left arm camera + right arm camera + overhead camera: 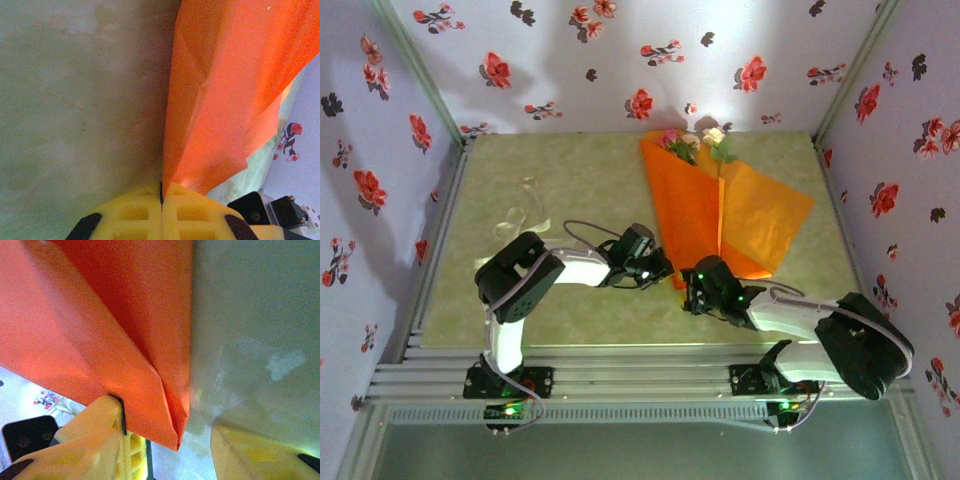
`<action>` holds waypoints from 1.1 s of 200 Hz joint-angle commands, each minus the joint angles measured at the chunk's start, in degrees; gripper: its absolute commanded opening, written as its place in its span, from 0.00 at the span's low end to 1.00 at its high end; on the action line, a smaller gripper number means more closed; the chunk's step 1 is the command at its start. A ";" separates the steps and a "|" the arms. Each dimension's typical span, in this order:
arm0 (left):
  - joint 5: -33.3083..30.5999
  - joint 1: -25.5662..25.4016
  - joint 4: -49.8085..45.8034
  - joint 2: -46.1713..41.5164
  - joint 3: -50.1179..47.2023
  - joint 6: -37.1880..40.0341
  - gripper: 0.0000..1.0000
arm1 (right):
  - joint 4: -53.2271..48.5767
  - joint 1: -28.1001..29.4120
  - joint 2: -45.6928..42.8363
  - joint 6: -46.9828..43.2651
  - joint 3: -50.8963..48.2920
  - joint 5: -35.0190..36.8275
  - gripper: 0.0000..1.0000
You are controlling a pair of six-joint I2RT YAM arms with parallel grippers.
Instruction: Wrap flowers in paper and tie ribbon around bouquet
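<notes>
The orange paper (760, 215) lies on the table with its left half folded over into a darker flap (685, 205). Pink and cream flowers (692, 141) poke out at its far end, their stems hidden under the flap. My left gripper (665, 267) is shut on the paper's near left edge (200, 100), its yellow fingers (135, 212) pressed together. My right gripper (688, 292) is open around the paper's near corner (172, 432); the left finger (95, 432) touches the sheet and the right finger (250, 452) stands apart. The ribbon (523, 208) lies loose at the left.
The green table mat (570, 180) is bare between the ribbon and the paper. Flower-print walls (620, 60) close in the back and both sides. A metal rail (640, 385) runs along the near edge by the arm bases.
</notes>
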 commanded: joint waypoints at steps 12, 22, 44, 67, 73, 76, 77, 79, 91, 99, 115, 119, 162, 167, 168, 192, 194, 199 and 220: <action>0.58 0.58 2.19 -1.91 -0.16 -2.17 0.00 | 3.92 1.49 2.05 9.40 0.66 4.44 0.51; 0.64 0.73 2.68 -1.82 -0.16 -2.75 0.00 | 3.57 1.91 1.70 10.26 0.66 5.34 0.50; 0.68 0.91 3.94 -2.11 -0.42 -4.43 0.00 | 2.52 2.56 0.81 11.43 0.98 6.61 0.50; 0.91 0.98 4.32 -2.12 -0.31 -5.10 0.00 | 1.83 2.74 0.82 12.00 1.29 7.79 0.48; 1.09 1.00 4.35 -2.08 -0.33 -5.03 0.00 | 2.64 2.86 1.22 12.40 1.20 7.96 0.47; 1.12 1.00 4.33 -1.98 -0.33 -5.01 0.00 | 3.21 2.81 1.46 12.54 1.12 8.13 0.46; 1.12 0.95 4.32 -2.02 -0.33 -5.01 0.00 | 3.39 2.81 1.57 12.57 1.11 8.23 0.46; 1.13 0.99 4.39 -2.05 -0.38 -5.01 0.00 | 3.68 2.85 1.73 12.59 1.04 8.41 0.46; 1.28 1.00 4.50 -1.83 -0.64 -5.09 0.00 | 4.69 2.84 2.65 12.83 1.17 9.21 0.41; 1.30 1.08 4.58 -1.84 -0.77 -5.10 0.00 | 5.31 2.88 3.17 13.11 1.21 9.72 0.36; 1.36 1.17 4.67 -1.82 -1.12 -5.15 0.00 | 7.51 2.78 4.57 13.89 1.18 10.59 0.29; 1.36 1.17 4.67 -1.86 -1.12 -5.19 0.00 | 7.67 2.77 4.88 13.86 1.26 10.61 0.28; 1.45 2.00 3.06 -2.06 -1.21 -3.59 0.00 | -1.00 2.83 2.64 12.29 3.42 8.96 0.08; 1.46 2.13 2.94 -2.06 -1.21 -3.41 0.00 | -3.39 2.85 1.95 12.12 3.82 8.88 0.06; 1.47 2.18 2.93 -2.06 -1.21 -3.38 0.00 | -3.82 2.78 1.81 12.05 3.83 8.87 0.06; 1.78 2.73 2.48 -1.97 -1.05 -2.80 0.00 | -8.03 2.76 0.19 11.75 3.83 9.11 0.00; 1.82 2.79 2.52 -1.91 -1.04 -2.75 0.00 | -8.21 2.75 0.18 11.70 3.76 9.12 0.00; 1.91 2.84 2.56 -1.84 -1.04 -2.73 0.00 | -8.41 2.79 0.35 11.65 3.80 8.86 0.00; 1.94 3.06 2.37 -1.79 -0.95 -2.42 0.00 | -8.26 2.74 1.45 11.26 3.76 7.57 0.00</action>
